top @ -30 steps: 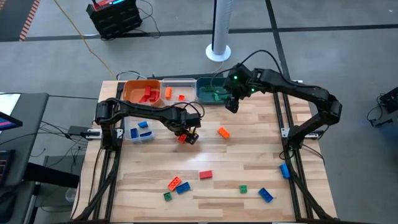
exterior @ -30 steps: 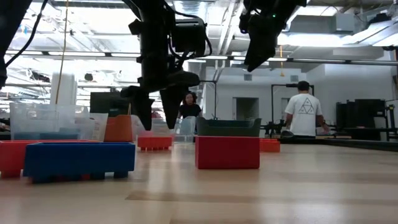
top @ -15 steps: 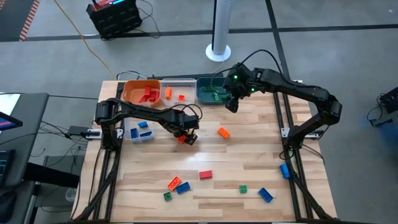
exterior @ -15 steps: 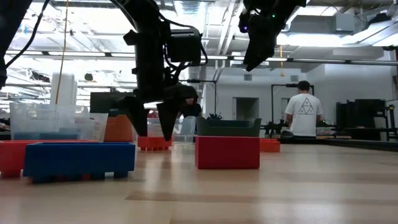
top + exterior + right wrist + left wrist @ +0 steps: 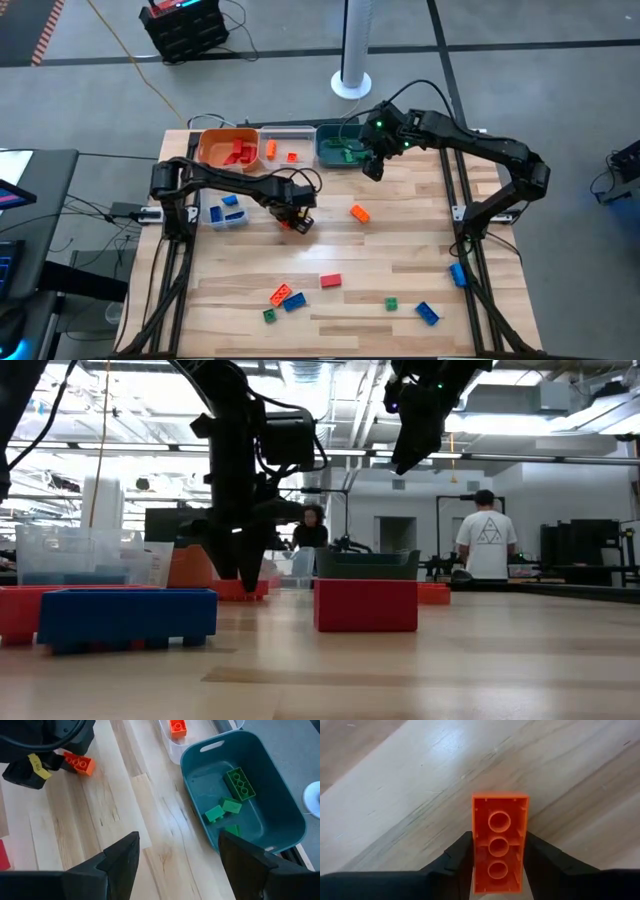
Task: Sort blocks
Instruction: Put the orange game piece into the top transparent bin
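An orange brick [image 5: 499, 847] lies on the table with its hollow underside up, between the fingers of my left gripper [image 5: 293, 222], which is shut on it near the table's middle left. The gripper also shows in the low view [image 5: 243, 572], reaching down to the tabletop. My right gripper [image 5: 372, 170] is open and empty, raised near the front rim of the teal bin [image 5: 343, 148]. The right wrist view shows that bin [image 5: 280, 805] holding several green bricks [image 5: 240, 784]. My left gripper pinches the orange brick's two long sides [image 5: 476, 855] between its two fingers, which come from above, pointing down. The fingers lie along the brick's near half. The brick appears to rest on the table.
An orange bin [image 5: 228, 150] with red bricks, a clear bin [image 5: 285, 148] and the teal bin stand along the far edge. A clear bin with blue bricks [image 5: 225, 210] stands at the left. Loose bricks lie nearby: orange [image 5: 359, 212], red [image 5: 330, 281], blue [image 5: 427, 313].
My left gripper has gone down to the tabletop and a little toward the table's left, and has shut on the orange brick. My right gripper has kept still.
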